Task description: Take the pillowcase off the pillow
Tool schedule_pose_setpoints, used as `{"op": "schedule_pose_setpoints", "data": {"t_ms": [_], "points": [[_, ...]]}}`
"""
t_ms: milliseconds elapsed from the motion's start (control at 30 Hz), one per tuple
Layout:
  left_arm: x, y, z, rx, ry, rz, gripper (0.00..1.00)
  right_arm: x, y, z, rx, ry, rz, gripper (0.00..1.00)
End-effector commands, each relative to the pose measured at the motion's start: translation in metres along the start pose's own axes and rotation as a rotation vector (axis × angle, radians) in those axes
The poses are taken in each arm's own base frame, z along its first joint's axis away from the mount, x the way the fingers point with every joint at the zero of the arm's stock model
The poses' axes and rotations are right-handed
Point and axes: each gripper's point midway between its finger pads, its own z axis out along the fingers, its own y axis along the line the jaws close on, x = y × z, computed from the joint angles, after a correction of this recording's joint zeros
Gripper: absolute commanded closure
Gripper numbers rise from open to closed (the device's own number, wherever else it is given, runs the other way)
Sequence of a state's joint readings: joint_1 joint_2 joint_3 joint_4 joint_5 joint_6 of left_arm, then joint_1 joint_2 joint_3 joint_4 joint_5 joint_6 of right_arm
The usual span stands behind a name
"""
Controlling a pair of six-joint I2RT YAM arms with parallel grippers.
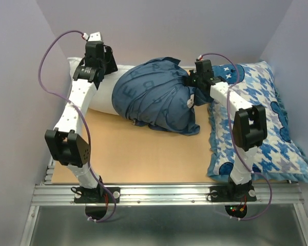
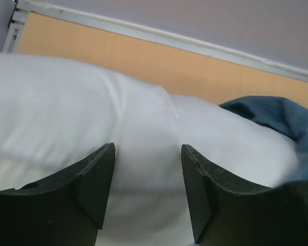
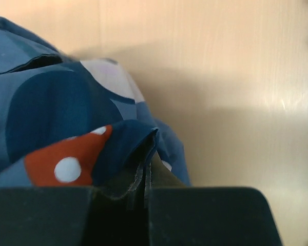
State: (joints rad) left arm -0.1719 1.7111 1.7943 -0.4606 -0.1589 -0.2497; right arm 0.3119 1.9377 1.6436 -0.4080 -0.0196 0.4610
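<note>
The white pillow lies along the back of the table, its left end bare. The dark slate-blue pillowcase is bunched over its right half. My left gripper sits on the bare left end, and in the left wrist view its jaws are open at the plump pillow, with the pillowcase at the right. My right gripper is at the pillowcase's right end. In the right wrist view the gripper is shut on a folded edge of the pillowcase.
A blue-and-white houndstooth pillow lies along the right side, under my right arm. Grey walls close in the left, back and right. The wooden tabletop runs to a metal rail at the near edge.
</note>
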Motion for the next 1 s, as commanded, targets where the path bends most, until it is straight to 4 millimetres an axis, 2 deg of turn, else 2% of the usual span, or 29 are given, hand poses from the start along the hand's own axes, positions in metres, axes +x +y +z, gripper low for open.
{"op": "schedule_pose_setpoints", "data": {"t_ms": [0, 33, 133, 233, 267, 300, 333, 367, 400, 433, 467, 533, 567, 633, 700, 733, 800, 833, 867, 900, 933, 967], "points": [[-0.057, -0.014, -0.068, 0.091, -0.184, -0.086, 0.34, 0.073, -0.022, 0.041, 0.04, 0.222, -0.012, 0.99], [-0.057, -0.011, -0.069, 0.079, -0.19, -0.09, 0.34, 0.077, -0.021, 0.042, 0.028, 0.229, -0.006, 0.99], [-0.039, 0.01, -0.063, -0.021, -0.174, -0.111, 0.34, 0.083, -0.019, 0.044, -0.005, 0.233, -0.019, 0.99], [-0.01, 0.021, -0.049, -0.062, -0.153, -0.139, 0.34, 0.092, -0.016, 0.044, -0.031, 0.264, -0.032, 0.98], [-0.005, 0.024, -0.044, -0.079, -0.15, -0.152, 0.34, 0.089, -0.015, 0.041, -0.032, 0.256, -0.034, 0.97], [-0.001, 0.028, -0.041, -0.097, -0.15, -0.159, 0.33, 0.094, -0.018, 0.042, -0.024, 0.264, -0.035, 0.94], [-0.001, 0.033, -0.037, -0.124, -0.166, -0.178, 0.33, 0.091, -0.017, 0.034, -0.022, 0.251, -0.037, 0.91], [0.01, 0.037, -0.024, -0.137, -0.138, -0.181, 0.33, 0.087, -0.02, 0.03, -0.006, 0.235, -0.038, 0.78], [0.012, 0.044, -0.017, -0.149, -0.127, -0.196, 0.33, 0.073, -0.015, 0.017, -0.012, 0.193, -0.043, 0.69], [0.015, 0.04, -0.01, -0.121, -0.105, -0.203, 0.33, 0.066, -0.015, 0.011, -0.004, 0.17, -0.047, 0.6], [0.019, 0.038, 0.002, -0.109, -0.092, -0.206, 0.34, 0.057, -0.016, 0.004, 0.015, 0.138, -0.047, 0.43], [0.021, 0.034, 0.013, -0.087, -0.071, -0.21, 0.35, 0.037, -0.01, -0.015, 0.02, 0.08, -0.051, 0.32], [0.024, 0.028, 0.022, -0.063, -0.053, -0.207, 0.35, 0.015, -0.003, -0.036, 0.014, 0.023, -0.053, 0.24], [0.025, 0.026, 0.026, -0.06, -0.045, -0.213, 0.35, -0.003, 0.007, -0.057, -0.007, -0.022, -0.05, 0.21], [0.023, 0.025, 0.028, -0.055, -0.053, -0.221, 0.35, -0.028, 0.017, -0.09, -0.015, -0.088, -0.045, 0.18], [0.022, 0.025, 0.028, -0.05, -0.054, -0.227, 0.37, -0.033, 0.022, -0.101, -0.036, -0.101, -0.038, 0.18], [0.027, 0.019, 0.03, -0.016, -0.034, -0.24, 0.44, -0.038, 0.04, -0.124, -0.114, -0.114, -0.035, 0.18], [0.034, 0.013, 0.032, 0.019, -0.01, -0.245, 0.54, -0.035, 0.048, -0.129, -0.13, -0.114, -0.042, 0.18], [0.038, 0.009, 0.032, 0.042, 0.002, -0.249, 0.61, -0.033, 0.054, -0.133, -0.148, -0.113, -0.043, 0.17], [0.041, 0.005, 0.031, 0.067, 0.009, -0.252, 0.68, -0.027, 0.065, -0.139, -0.189, -0.097, -0.041, 0.17], [0.049, -0.001, 0.03, 0.104, 0.029, -0.261, 0.8, -0.012, 0.087, -0.141, -0.229, -0.072, -0.071, 0.17], [0.051, -0.001, 0.029, 0.107, 0.03, -0.269, 0.88, -0.006, 0.095, -0.14, -0.215, -0.077, -0.089, 0.17]]}}
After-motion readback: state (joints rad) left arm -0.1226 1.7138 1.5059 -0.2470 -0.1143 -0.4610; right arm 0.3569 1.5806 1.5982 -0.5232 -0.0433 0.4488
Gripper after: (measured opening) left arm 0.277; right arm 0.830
